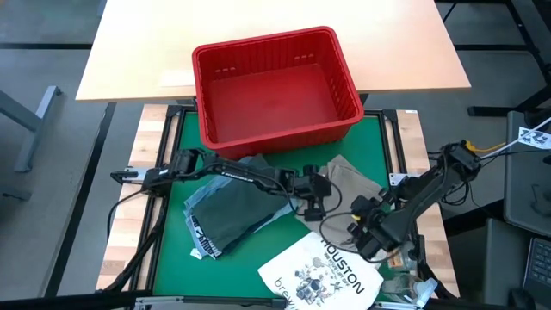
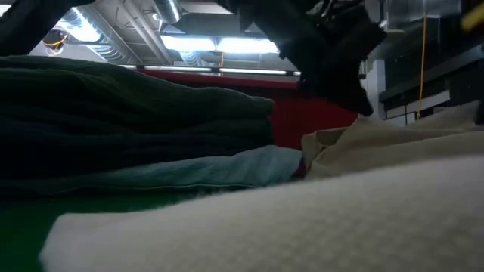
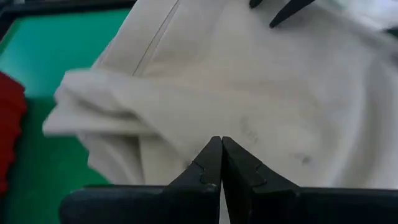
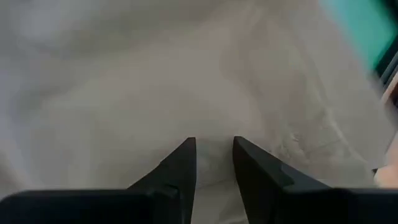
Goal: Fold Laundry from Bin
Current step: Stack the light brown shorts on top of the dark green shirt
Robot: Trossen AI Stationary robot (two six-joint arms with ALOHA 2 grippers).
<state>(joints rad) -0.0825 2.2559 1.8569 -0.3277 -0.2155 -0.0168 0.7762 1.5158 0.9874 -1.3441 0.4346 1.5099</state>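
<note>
I saw the bin (image 1: 275, 86) at the mat's (image 1: 176, 258) far edge. Near it lay a stack of garments (image 1: 228, 211) on the left, a khaki garment (image 1: 353, 185) right, the HOUSTON tote bag (image 1: 323, 274) nearest.

You can read "HOUSTON" in dark capitals on the white tote bag (image 1: 323, 274) lying at the near edge of the green mat. At the bag's left corner, separate lettering starts with "bre", but you cannot make out the rest.
</note>
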